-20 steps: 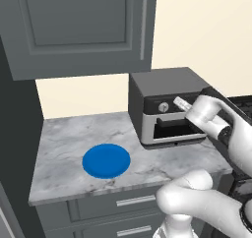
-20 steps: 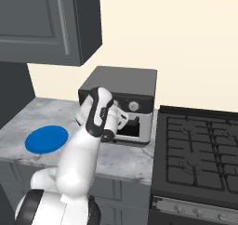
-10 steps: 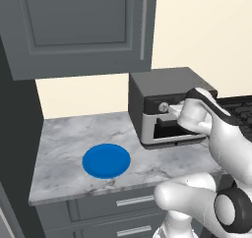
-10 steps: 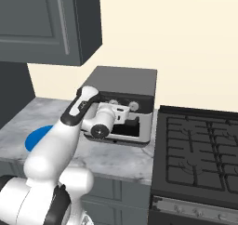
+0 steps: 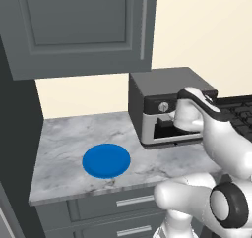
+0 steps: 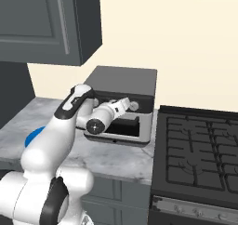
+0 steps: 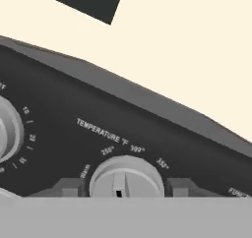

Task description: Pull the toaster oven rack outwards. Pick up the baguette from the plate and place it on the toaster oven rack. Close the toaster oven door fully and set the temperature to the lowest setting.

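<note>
- The temperature knob (image 7: 126, 177) sits dead ahead of the pincer (image 7: 126, 189), its two fingertips (image 7: 69, 187) flanking the knob on either side, spread and not yet pinching it.
- Its pointer ridge lines up with the hand's own upright; the lowest marking lies round to one side.
- The toaster oven (image 5: 170, 104) stands at the table's (image 5: 69, 138) back; the plate (image 5: 106, 161) lies well apart.
- The timer knob (image 7: 7, 131) sits close beside, leaving little room for the fingers.

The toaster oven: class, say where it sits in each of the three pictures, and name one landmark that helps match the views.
Left base view: toaster oven right of centre, on the counter.
Right base view: centre, left of the stovetop.
Hand view: its dark knob panel crosses the lower half, temperature knob at bottom centre.
Shared landmark: the cream wall behind it.
</note>
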Available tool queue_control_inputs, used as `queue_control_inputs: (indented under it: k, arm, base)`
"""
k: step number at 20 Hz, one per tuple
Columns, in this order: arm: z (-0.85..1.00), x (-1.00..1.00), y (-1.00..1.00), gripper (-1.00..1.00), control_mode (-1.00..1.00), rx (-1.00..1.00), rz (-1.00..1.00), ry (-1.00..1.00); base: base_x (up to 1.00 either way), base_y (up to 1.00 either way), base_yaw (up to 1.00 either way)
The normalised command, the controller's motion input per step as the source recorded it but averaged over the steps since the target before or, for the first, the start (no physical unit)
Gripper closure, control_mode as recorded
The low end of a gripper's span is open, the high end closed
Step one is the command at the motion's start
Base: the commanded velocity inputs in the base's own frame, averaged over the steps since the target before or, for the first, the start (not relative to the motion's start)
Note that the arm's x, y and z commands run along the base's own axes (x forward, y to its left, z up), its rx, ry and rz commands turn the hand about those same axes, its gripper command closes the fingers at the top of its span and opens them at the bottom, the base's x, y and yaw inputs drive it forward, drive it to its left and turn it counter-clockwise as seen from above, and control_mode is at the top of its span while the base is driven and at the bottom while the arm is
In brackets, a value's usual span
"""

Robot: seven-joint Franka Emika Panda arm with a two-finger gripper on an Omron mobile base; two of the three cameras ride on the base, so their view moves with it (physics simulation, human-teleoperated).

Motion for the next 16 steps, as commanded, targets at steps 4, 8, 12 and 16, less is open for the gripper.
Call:
queue_control_inputs:
  k: [4,8,12,16]
  arm:
    - [-0.35,0.17,0.0,1.0,-1.0,-0.77,0.49,-0.21]
    - [-0.48,0.21,0.0,1.0,-1.0,-0.85,0.54,-0.19]
    - [-0.61,0.22,0.09,1.0,-1.0,-0.92,0.55,-0.14]
    - [-0.68,0.16,0.14,1.0,-1.0,-0.93,0.57,-0.15]
  base:
    - [0.0,0.0,0.0]
    - [0.0,0.0,0.0]
    - [0.0,0.0,0.0]
    - [0.0,0.0,0.0]
